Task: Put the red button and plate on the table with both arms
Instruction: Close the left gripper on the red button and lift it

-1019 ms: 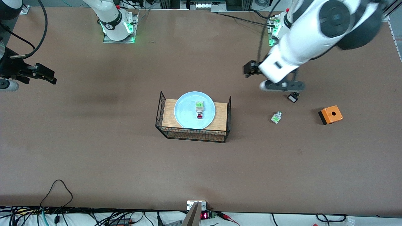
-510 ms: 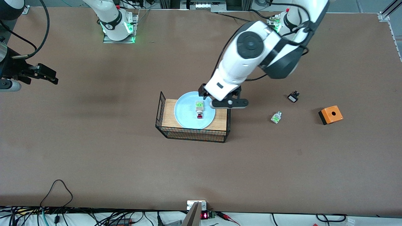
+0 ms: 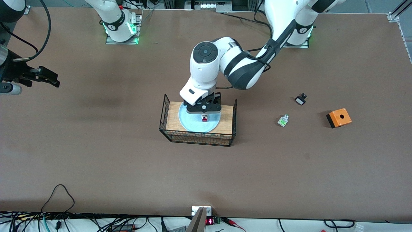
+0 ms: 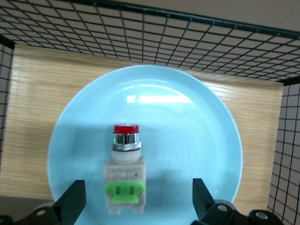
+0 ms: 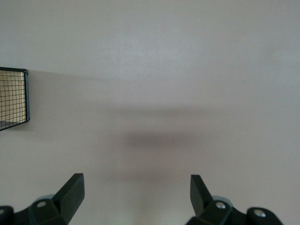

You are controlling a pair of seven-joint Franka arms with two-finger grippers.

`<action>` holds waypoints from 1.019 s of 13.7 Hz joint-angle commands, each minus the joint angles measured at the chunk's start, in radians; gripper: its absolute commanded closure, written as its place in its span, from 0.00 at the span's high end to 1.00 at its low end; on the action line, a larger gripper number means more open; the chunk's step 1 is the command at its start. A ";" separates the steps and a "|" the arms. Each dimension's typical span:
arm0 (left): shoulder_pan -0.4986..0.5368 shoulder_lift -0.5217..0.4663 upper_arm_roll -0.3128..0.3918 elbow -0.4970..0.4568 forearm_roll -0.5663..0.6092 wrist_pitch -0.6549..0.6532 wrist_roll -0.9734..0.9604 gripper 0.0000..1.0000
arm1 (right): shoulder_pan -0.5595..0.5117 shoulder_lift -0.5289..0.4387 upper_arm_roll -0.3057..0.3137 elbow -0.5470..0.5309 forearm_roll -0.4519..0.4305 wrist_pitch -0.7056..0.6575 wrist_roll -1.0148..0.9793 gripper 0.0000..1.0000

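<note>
The left gripper (image 3: 204, 108) hung directly over the plate (image 3: 193, 123), its jaws spread wide and empty, at a moment when both of the task's objects sat on the wood-topped wire rack (image 3: 225, 122) at mid-table. The left wrist view showed why the arm was posed that way: the red button (image 4: 125, 169) lay flat in the middle of the pale blue plate (image 4: 197, 136), its red cap pointing away from the gripper and its green-and-white body lying between the two black fingertips (image 4: 71, 202), an alignment that looked set up for a straight descent and a pinch across the body. Neither finger touched the part. The right gripper (image 3: 42, 76) waited in the air over bare table (image 3: 96, 161) toward the right arm's end, its jaws likewise spread with nothing between them, and its wrist camera caught only brown tabletop (image 5: 187, 70) and a corner of the rack (image 5: 14, 98); it seemed held back for the plate once the button was lifted clear. Toward the left arm's end lay a similar green-white part (image 3: 283, 120), a small black-and-white part (image 3: 300, 99) and an orange box (image 3: 339, 118), well apart from the rack.
</note>
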 commanded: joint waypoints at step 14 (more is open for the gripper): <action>0.014 -0.035 -0.004 0.026 0.102 -0.117 -0.020 0.11 | 0.003 0.031 -0.003 0.004 0.016 0.018 0.007 1.00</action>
